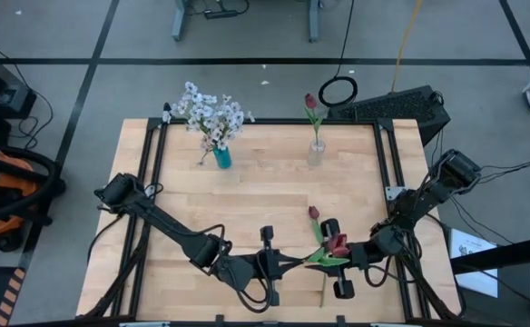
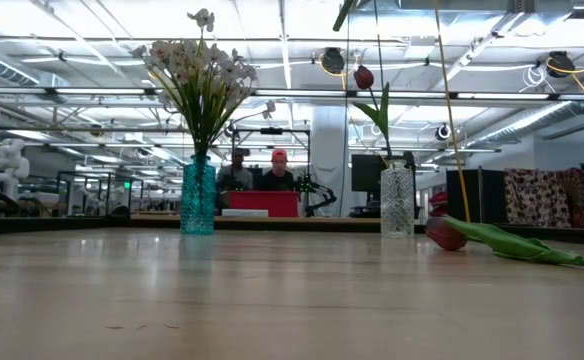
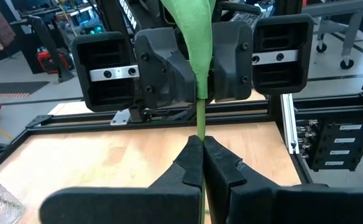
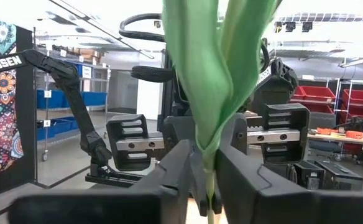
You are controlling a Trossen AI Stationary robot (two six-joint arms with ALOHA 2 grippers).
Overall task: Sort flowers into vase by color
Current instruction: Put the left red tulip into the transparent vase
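- Room for moving lies across the middle of the table (image 1: 265, 195); both arms crowd the near edge.
- Left gripper (image 3: 201, 155), near centre, is pinched tight on the stem of a red tulip (image 1: 338, 243).
- Right gripper (image 4: 204, 177), just right of it, is still closing around that tulip's stem, facing the left one.
- A second tulip (image 1: 314, 214) lies flat just beyond them.
- Far left, the blue vase (image 1: 221, 157) holds the white sprays (image 1: 212, 113); far right, the clear vase (image 1: 316, 151) holds one tulip (image 1: 311, 103).
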